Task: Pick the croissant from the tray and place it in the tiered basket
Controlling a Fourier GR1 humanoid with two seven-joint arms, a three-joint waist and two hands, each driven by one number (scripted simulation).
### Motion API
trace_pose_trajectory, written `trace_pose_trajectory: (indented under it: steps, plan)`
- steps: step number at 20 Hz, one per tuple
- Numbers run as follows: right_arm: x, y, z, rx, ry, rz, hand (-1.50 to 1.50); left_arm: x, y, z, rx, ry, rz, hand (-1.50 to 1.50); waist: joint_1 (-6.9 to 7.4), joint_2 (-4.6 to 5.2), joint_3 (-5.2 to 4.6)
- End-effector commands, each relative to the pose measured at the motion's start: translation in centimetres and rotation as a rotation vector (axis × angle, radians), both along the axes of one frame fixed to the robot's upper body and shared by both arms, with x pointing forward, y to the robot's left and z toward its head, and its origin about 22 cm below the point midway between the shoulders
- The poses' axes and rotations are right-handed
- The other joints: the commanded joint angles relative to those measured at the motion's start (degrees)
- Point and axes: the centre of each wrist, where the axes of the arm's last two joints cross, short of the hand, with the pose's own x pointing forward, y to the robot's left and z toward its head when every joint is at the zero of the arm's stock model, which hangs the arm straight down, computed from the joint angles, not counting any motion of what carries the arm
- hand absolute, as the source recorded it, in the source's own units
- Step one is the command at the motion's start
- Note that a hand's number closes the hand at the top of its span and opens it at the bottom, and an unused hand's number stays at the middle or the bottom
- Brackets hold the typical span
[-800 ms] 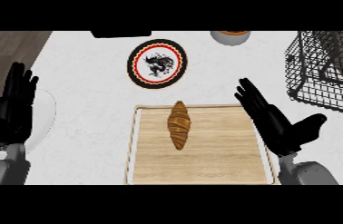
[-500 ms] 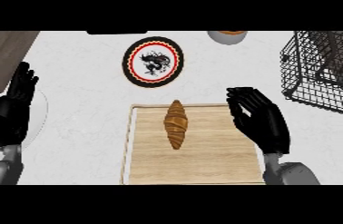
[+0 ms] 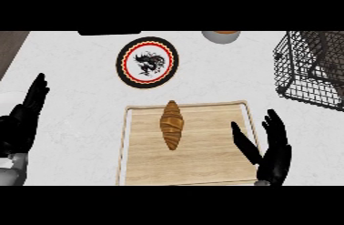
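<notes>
White, faintly marbled counter filled most of the frame, with a strip of darker surface cutting in at the upper left corner. Next in size, the wooden tray lay at lower centre, its pale raised rim visible on three sides while its near edge ran out of the frame at the bottom. At the upper right stood the black wire tiered basket, cut off by the right edge, so only part of one tier could be made out. A round plate with a red and black rim and a dark figure on its white middle sat above the tray, apart from it. The right hand rose from the lower right over the tray's right rim, fingers straight and spread, thumb held out toward the tray's middle, holding nothing; its wrist was cut off below. The left hand showed at the left edge, fingers straight and upward, held in the air, partly out of frame. The croissant lay on the tray's upper middle, its long axis running top to bottom of the frame, tips pointing up and down, well apart from both hands. A small bowl at the top edge was mostly cut off.
</notes>
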Motion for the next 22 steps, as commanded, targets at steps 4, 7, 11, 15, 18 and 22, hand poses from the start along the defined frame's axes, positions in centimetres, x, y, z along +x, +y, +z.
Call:
trace_pose_trajectory:
  steps: [4, 7, 11, 15, 18, 22]
  plan:
    - [-4.2, 2.4, -1.0, -0.127, 0.195, 0.095, -1.5, 0.8, -1.7, 0.5, 0.033, 0.009, -0.049, 0.0, 2.36, 0.16, -0.32]
    - [-4.4, 1.3, -1.4, -0.198, 0.35, 0.247, -1.5, 1.0, -2.2, -0.1, 0.024, 0.009, -0.061, 0.0, 3.07, 0.6, -0.56]
    - [-2.0, 1.4, 1.0, -0.232, 0.459, 0.322, -1.5, 1.4, -2.3, 0.3, 0.027, 0.011, -0.069, 0.0, 4.1, 0.57, -0.55]
    - [2.4, 2.0, 5.6, -0.259, 0.539, 0.309, -1.5, 1.9, -3.1, 0.0, 0.027, 0.011, -0.072, 0.0, 3.82, 0.46, -0.38]
    - [4.0, 4.4, 8.2, -0.253, 0.63, 0.304, -1.5, 2.4, -3.5, 0.0, 0.017, 0.02, -0.069, 0.0, 3.37, 0.25, -0.21]
    - [5.6, 7.5, 11.0, -0.213, 0.756, 0.334, -1.5, 1.5, -2.8, -1.0, 0.033, 0.028, -0.06, 0.0, 3.77, 0.06, -0.03]
